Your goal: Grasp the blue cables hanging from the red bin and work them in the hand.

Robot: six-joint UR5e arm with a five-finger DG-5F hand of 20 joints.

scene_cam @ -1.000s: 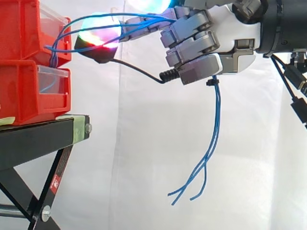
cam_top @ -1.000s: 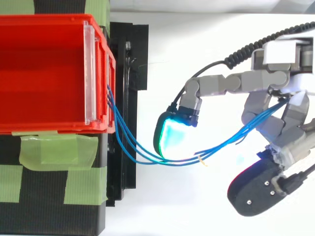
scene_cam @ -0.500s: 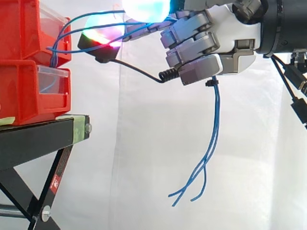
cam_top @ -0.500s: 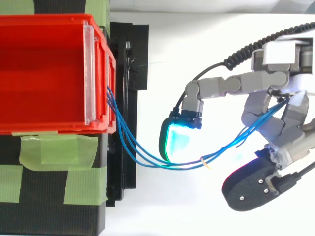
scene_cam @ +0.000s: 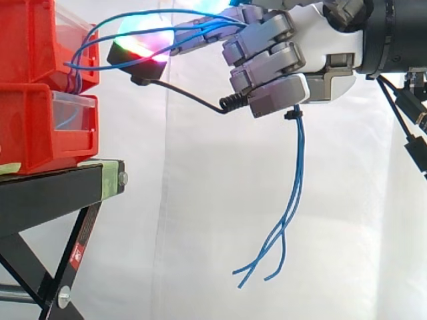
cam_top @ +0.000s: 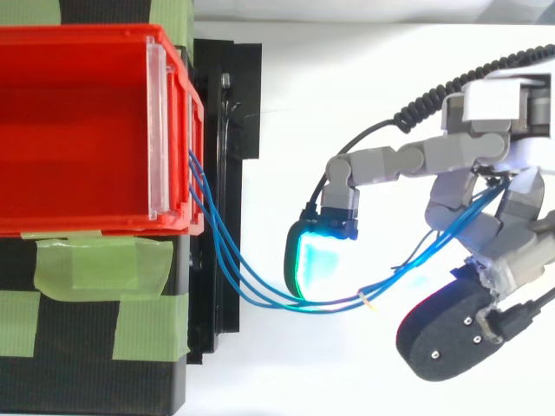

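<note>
Grey-and-white robot hand [scene_cam: 313,63]: fingers [scene_cam: 267,63] clenched round the bundle of thin blue cables [cam_top: 251,290]. The loose ends hang straight down below the hand, touching nothing. One finger reaches toward the bins, its glowing pad against the cable span. From the grip the cables' long axis runs roughly level, away from the hand to the front of the lower red plastic bin [cam_top: 87,35] on the black metal stand [scene_cam: 53,190]. The span is bowed, not taut; I judge there is slack to work.

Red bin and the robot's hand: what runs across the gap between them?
The blue cables, sagging from the red bin's front to the hand's curled fingers, as the top view shows.
</note>
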